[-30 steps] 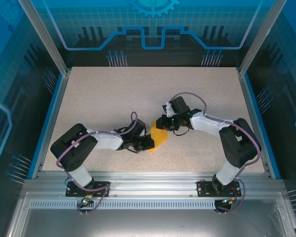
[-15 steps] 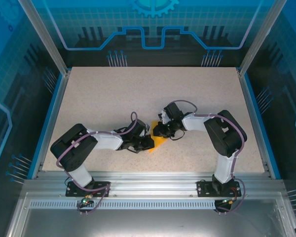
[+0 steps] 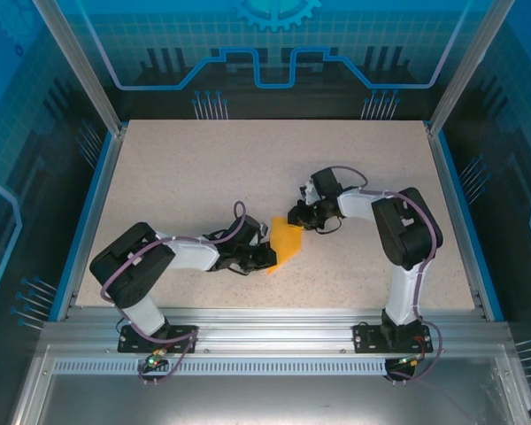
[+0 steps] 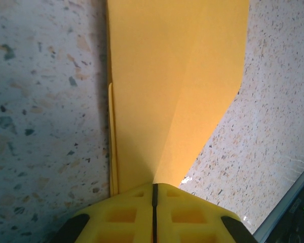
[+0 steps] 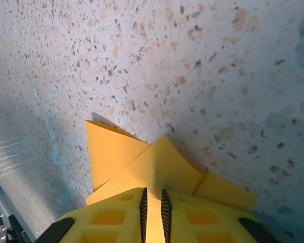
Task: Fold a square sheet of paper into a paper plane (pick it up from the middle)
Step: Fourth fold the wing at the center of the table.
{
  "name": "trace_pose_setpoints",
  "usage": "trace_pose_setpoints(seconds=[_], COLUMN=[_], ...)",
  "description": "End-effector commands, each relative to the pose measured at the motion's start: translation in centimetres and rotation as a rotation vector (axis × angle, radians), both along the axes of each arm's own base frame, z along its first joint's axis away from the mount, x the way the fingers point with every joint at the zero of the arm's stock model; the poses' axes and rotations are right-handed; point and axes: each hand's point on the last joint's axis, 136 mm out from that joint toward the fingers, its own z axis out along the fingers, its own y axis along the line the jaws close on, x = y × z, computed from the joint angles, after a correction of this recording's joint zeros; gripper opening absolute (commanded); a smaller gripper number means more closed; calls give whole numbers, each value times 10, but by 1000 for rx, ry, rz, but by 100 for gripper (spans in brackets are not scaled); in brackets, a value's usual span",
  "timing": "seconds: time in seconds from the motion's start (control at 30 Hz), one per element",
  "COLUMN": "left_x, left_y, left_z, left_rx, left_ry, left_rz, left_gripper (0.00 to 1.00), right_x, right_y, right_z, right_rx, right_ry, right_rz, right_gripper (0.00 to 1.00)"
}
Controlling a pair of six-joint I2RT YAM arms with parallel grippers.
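The orange-yellow sheet of paper lies partly folded on the speckled table between the two arms. In the left wrist view the sheet of paper runs away from my left gripper as a long strip with a diagonal crease; the jaws are shut on its near end. My left gripper sits at the sheet's near-left edge. My right gripper is at the far-right corner. In the right wrist view my right gripper's jaws stand slightly apart over the paper, with triangular flaps spreading beyond.
The speckled table stretches far and left of the paper. Blue rails border both sides, and an aluminium frame runs along the near edge, close behind the left gripper.
The right gripper swung in over the paper half a second ago and has since drawn back toward the far side and to the right, its elbow folding in. The left arm has stayed put.
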Motion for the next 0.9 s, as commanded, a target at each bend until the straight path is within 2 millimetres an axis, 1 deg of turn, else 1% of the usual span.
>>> trace_pose_setpoints(seconds=[0.0, 0.1, 0.27, 0.37, 0.47, 0.57, 0.67, 0.77, 0.83, 0.87], left_x=[-37, -38, -37, -36, -36, -35, -33, -33, -31, -31], left_y=[38, 39, 37, 37, 37, 35, 33, 31, 30, 29], left_z=[-48, -49, -49, -49, -48, -47, -45, -44, -43, -43], left_rx=[178, 178, 176, 175, 173, 168, 161, 158, 154, 153], left_ry=[150, 152, 151, 149, 149, 144, 139, 137, 134, 135], left_rz=[11, 11, 10, 12, 12, 13, 12, 7, 7, 6], left_gripper=[9, 9, 9, 9, 9, 9, 9, 9, 9, 9], right_x=[21, 29, 44, 50, 51, 40, 20, -4, -18, -22], right_y=[-22, -28, -35, -38, -37, -28, -9, 17, 30, 33], right_z=[-13, -11, 0, 9, 25, 45, 57, 57, 50, 45], right_rx=[-55, -52, -43, -31, -9, 34, 65, 110, 119, 111], right_ry=[-11, -13, -32, -38, -59, -87, -102, -82, -66, -62], right_rz=[-42, -55, -59, -56, -47, -22, 33, 88, 108, 111], right_gripper=[19, 19, 20, 20, 20, 21, 21, 21, 21, 21])
